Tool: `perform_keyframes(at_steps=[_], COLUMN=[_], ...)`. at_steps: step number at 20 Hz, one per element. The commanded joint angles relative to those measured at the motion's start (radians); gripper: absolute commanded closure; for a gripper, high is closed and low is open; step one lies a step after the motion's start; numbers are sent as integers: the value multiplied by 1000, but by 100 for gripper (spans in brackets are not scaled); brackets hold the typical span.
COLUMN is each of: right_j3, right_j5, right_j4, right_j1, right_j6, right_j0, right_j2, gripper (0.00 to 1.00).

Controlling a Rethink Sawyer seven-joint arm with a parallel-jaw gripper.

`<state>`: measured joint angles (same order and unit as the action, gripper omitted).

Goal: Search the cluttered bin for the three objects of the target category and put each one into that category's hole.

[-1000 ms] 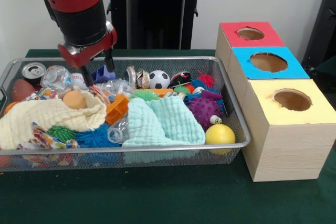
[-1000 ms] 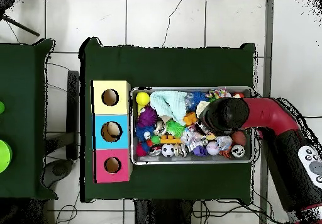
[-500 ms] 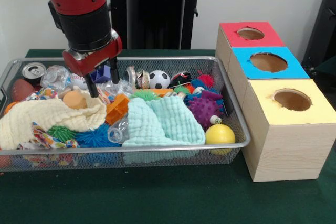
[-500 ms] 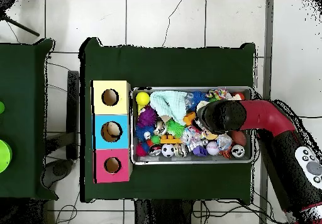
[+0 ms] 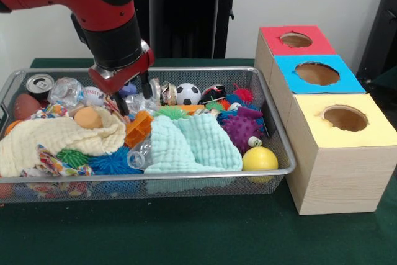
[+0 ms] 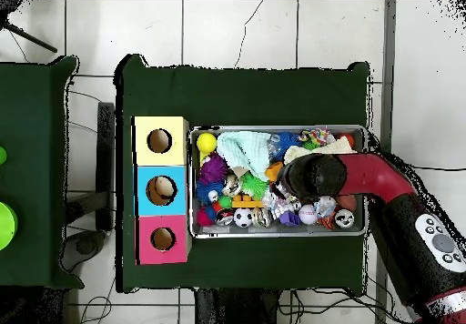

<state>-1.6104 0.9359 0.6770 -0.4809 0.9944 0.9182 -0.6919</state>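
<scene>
The wire mesh bin [image 5: 155, 175] is full of toys and cloths; it also shows in the overhead view [image 6: 278, 128]. My gripper [image 5: 134, 96] is open and above the things in the bin's back middle. Its fingers [image 5: 122, 105] are still above a clear crumpled bottle [image 5: 140, 103]. A second clear bottle [image 5: 64, 90] lies at the back left beside a silver can [image 5: 40, 84]. A third clear bottle [image 5: 139, 154] lies near the front between the yellow cloth [image 5: 53, 139] and the mint cloth [image 5: 192, 144]. In the overhead view the arm [image 6: 314, 174] hides the gripper.
Three wooden boxes stand right of the bin, with a red top [image 5: 296, 40], a blue top [image 5: 317, 74] and a yellow top [image 5: 344, 118], each with a round hole. A soccer ball [image 5: 187, 94], a purple spiky ball [image 5: 240, 130] and a yellow ball [image 5: 260, 159] lie in the bin.
My gripper has moved right and down in the front view, from above the bin's back left to above the clear bottle at the back middle. It stays open.
</scene>
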Motion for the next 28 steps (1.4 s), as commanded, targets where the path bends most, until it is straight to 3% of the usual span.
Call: perform_keyframes(at_steps=[1, 16, 28], right_j3=[-21, 24, 60], right_j5=[47, -34, 15], right_j4=[21, 49, 69], right_j1=[86, 208, 159], right_j6=[-56, -108, -175], right_j0=[-12, -1, -54], right_j2=[71, 60, 21], gripper=[0, 0, 0])
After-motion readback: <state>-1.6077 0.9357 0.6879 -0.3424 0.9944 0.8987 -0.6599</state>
